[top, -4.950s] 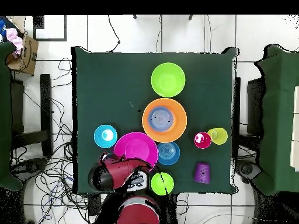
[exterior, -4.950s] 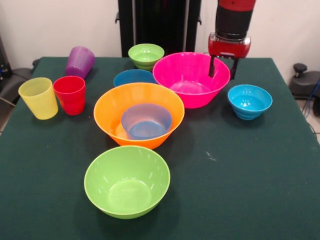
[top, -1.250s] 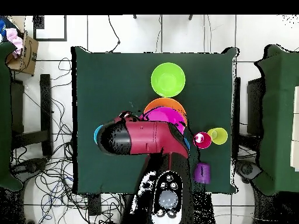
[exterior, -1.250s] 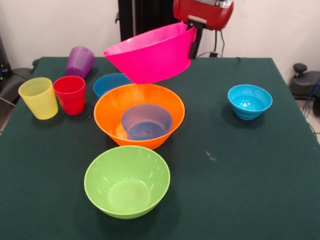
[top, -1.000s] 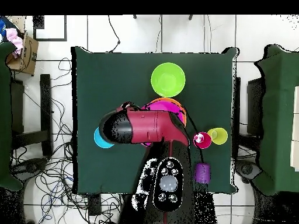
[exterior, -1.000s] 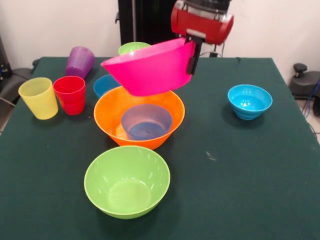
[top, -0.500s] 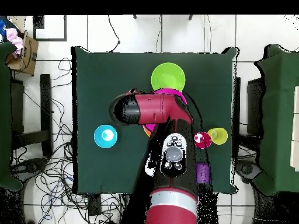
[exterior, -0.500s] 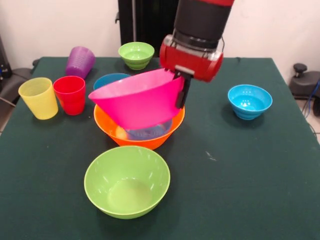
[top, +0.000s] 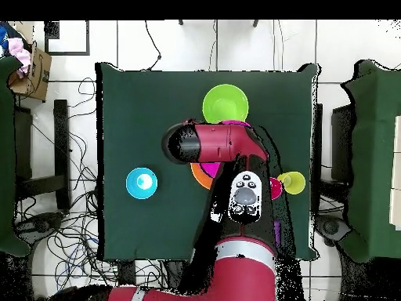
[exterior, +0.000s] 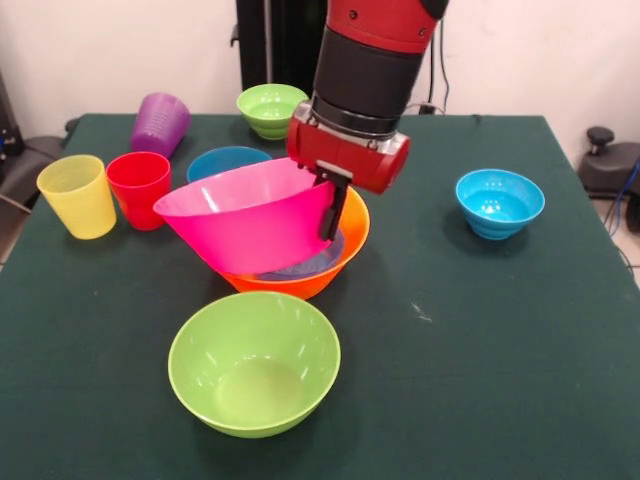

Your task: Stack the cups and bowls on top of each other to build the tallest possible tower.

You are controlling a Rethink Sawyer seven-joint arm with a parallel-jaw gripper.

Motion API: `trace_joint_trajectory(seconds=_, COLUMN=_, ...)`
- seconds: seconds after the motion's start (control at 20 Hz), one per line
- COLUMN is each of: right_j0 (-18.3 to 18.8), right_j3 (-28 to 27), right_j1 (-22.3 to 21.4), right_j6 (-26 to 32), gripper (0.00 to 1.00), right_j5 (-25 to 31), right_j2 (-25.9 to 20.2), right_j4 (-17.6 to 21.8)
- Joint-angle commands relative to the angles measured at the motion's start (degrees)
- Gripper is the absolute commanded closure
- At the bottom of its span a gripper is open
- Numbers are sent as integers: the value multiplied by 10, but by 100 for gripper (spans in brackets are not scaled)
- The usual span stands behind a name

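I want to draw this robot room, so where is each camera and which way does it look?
Front view: sits across the table, facing the robot; its red and black arm comes down from the top, the gripper holding the pink bowl.
Overhead view: hangs above the table, looking straight down; the arm reaches up from the bottom.
Both show the big green bowl and the lone blue bowl.

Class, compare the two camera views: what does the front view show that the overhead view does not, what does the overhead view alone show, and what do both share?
Only the front view shows the claw clamped on the tilted pink bowl's rim, the small green bowl, the purple cup lying on its side, and a blue bowl behind the pink one.

Only the overhead view shows the whole table and cables on the floor.

Both show the large green bowl, orange bowl, lone blue bowl and yellow cup.
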State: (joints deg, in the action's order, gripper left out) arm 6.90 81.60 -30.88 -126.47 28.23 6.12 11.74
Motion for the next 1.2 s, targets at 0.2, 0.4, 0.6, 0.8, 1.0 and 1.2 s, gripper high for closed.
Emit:
trace_joint_trajectory(seconds=0.2, right_j0=12, right_j3=-12, right_j1=8, right_j6=77, gripper=100, right_j5=42, right_j2=-66, right_j4=41)
trace_joint_trajectory(seconds=0.4, right_j0=11, right_j3=-14, right_j1=8, right_j6=71, gripper=100, right_j5=48, right_j2=-67, right_j4=38)
trace_joint_trajectory(seconds=0.6, right_j0=11, right_j3=-11, right_j1=12, right_j6=67, gripper=100, right_j5=41, right_j2=-68, right_j4=39)
trace_joint_trajectory(seconds=0.8, right_j0=9, right_j3=-6, right_j1=22, right_j6=58, gripper=100, right_j5=26, right_j2=-65, right_j4=43)
trace_joint_trajectory(seconds=1.0, right_j0=9, right_j3=1, right_j1=31, right_j6=55, gripper=100, right_j5=20, right_j2=-66, right_j4=44)
trace_joint_trajectory(seconds=1.2, right_j0=13, right_j3=9, right_j1=42, right_j6=57, gripper=100, right_j5=10, right_j2=-71, right_j4=46)
